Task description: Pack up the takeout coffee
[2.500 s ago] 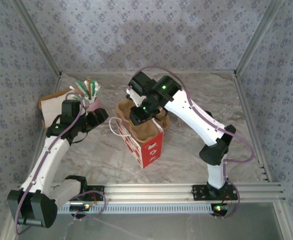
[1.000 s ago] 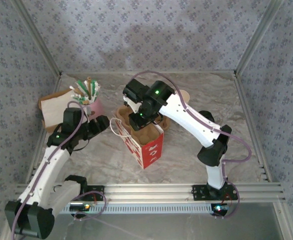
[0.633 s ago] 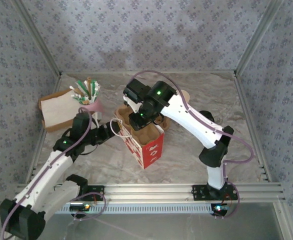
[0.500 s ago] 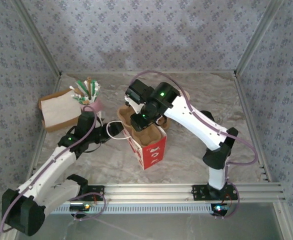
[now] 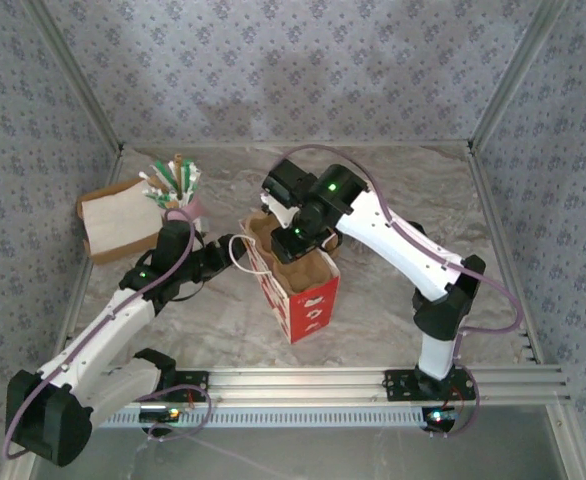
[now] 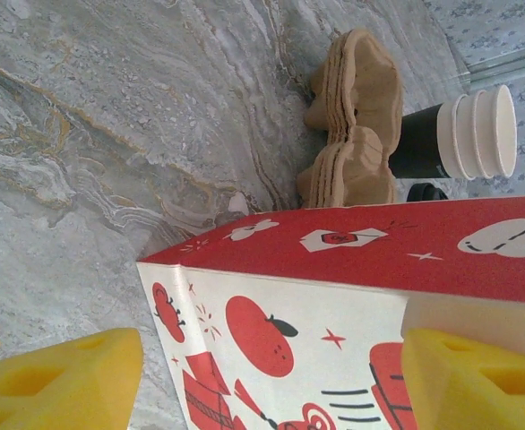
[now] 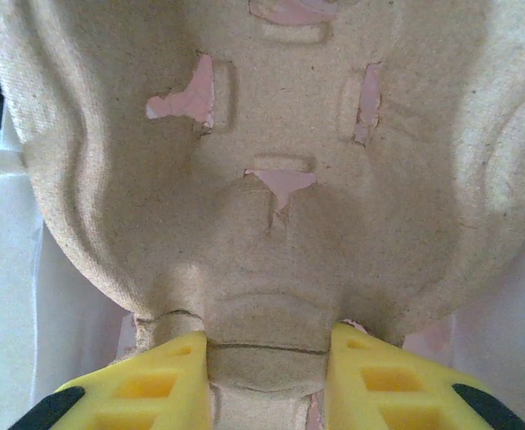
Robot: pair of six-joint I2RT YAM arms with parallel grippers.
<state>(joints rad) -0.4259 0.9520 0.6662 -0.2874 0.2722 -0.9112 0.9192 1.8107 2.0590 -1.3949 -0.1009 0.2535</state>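
Two slim robot arms of one build. The left arm point(image 5: 98, 330) and the right arm point(image 5: 393, 235) have smooth white link shells and bulky black joint housings. A small green light point(image 5: 330, 185) glows on several joints. A thin mauve cable point(image 5: 318, 148) loops loosely alongside each arm. Each arm has a black base plate point(image 5: 420, 382) at the near edge of the surface. The left claw point(image 6: 267, 381) and the right claw point(image 7: 267, 372) each end in two blocky, bright yellow pads point(image 7: 150, 390). On the right claw the pads have rectangular recesses and black backing.

black cup point(image 6: 416, 146) half behind carrier stack point(image 6: 352, 116) | lid point(image 6: 424, 191) mostly behind red bag point(image 6: 361, 244)
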